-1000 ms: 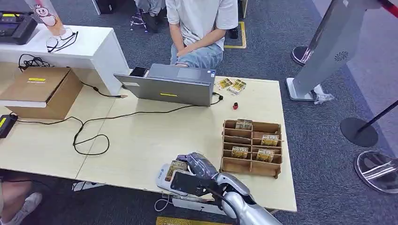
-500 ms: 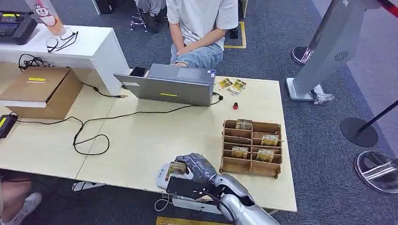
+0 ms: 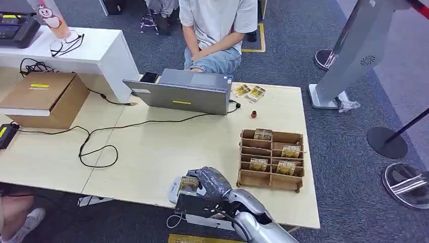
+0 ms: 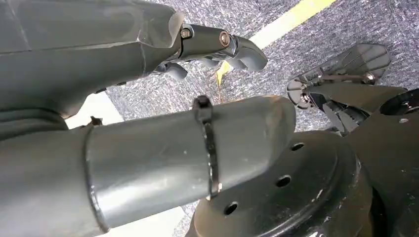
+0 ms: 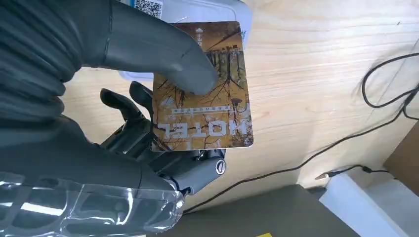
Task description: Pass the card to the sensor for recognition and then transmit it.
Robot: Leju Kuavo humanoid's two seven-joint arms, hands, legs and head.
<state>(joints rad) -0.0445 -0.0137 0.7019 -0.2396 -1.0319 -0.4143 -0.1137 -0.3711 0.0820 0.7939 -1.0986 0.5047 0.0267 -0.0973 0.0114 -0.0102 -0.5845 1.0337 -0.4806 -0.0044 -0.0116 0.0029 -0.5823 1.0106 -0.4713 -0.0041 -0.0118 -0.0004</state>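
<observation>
Holding a gold hotel card (image 5: 202,89) under thumb and fingers, the right hand (image 3: 211,183) hovers over the white sensor (image 3: 175,188) at the tabletop (image 3: 167,147) near edge. Left hand (image 4: 217,47) (hanging over carpet): fingers open, nothing held. Wooden organizer (image 3: 271,160) just beside; four compartments carry similar cards.

On the tabletop (image 3: 167,147) a grey laptop (image 3: 184,91) stands at 12 o'clock, with a black cable (image 3: 101,144) looping away toward 9 o'clock. A cardboard box (image 3: 45,98) sits at 10 o'clock. A small red object (image 3: 253,114) lies at 1 o'clock. A person in a white shirt (image 3: 215,30) sits behind the laptop. Glasses (image 3: 65,45) rest on the white counter (image 3: 96,50).
</observation>
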